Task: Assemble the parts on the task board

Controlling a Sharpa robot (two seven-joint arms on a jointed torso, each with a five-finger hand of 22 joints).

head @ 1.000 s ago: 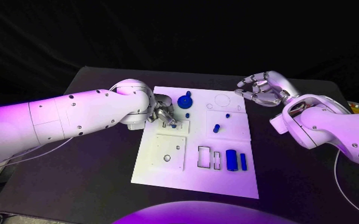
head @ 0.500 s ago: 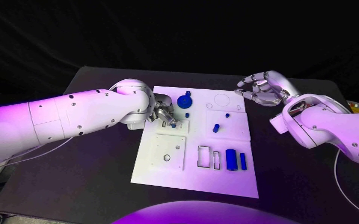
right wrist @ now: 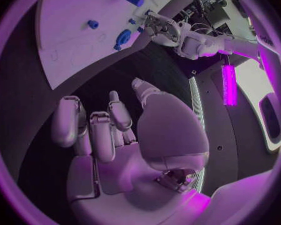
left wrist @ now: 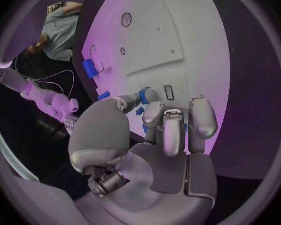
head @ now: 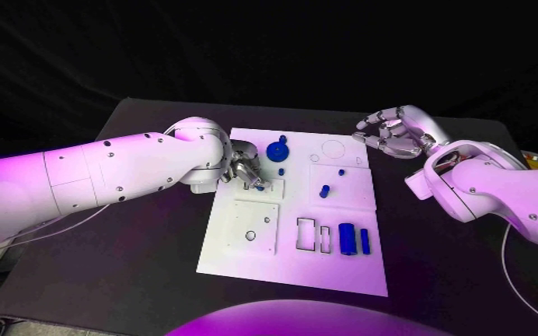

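The white task board (head: 294,270) lies in the middle of the black table. My left hand (head: 246,168) rests over its far left part, by a small rectangular recess. There the thumb and fingers pinch a small blue part (left wrist: 143,96), whose tip shows below the fingertips (head: 260,187). A round blue part (head: 277,152) and a small blue peg (head: 281,172) lie just right of that hand. My right hand (head: 393,134) hovers off the board's far right corner, fingers loosely bent and apart from the thumb, holding nothing (right wrist: 109,135).
A blue peg (head: 324,192) and a tiny blue piece (head: 340,173) lie mid-board. Two blue blocks (head: 347,239) stand near the board's right edge beside narrow rectangular slots (head: 306,236). A square plate with a hole (head: 251,228) fills the near left part.
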